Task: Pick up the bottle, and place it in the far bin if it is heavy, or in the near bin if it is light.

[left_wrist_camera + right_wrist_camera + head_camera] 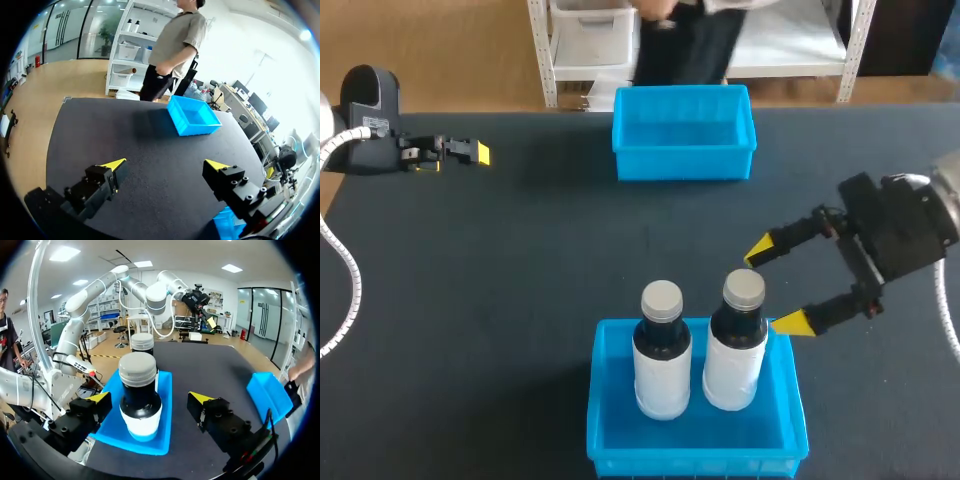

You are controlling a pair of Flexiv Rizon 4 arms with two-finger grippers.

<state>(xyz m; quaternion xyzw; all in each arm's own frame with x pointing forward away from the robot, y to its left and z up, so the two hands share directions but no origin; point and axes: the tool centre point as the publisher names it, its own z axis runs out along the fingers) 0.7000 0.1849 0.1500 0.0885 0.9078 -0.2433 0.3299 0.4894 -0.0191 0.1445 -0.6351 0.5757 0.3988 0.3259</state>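
Nearest, at six o'clock on the table (520, 260): near bin (597, 410), blue, with two capped bottles standing upright inside, just beside each other. Of the pair, bottle (735, 345) at three o'clock framed by right gripper (772, 286), spread wide, one yellow tip at the twelve o'clock side of the grey cap and one at the six o'clock side. Seen from the right wrist, a gap on both sides, so nothing gripped yet. Left gripper (165, 164) parked well apart at ten o'clock, also spread wide and empty. Far bin (683, 160) at twelve o'clock, nothing visible in it. Judging by looks: rigid round body, dark contents up to the neck, smooth white label, so probably stiff and hard to crush, but possibly slick on the label. Weight not readable from appearance; only to be felt on lifting. Best taken on the dark shoulder just under the cap, above the label, squeezing across the twelve-to-six line. Worth minding second bottle (662, 360) close at nine o'clock, easily nudged over by a tilted lift.
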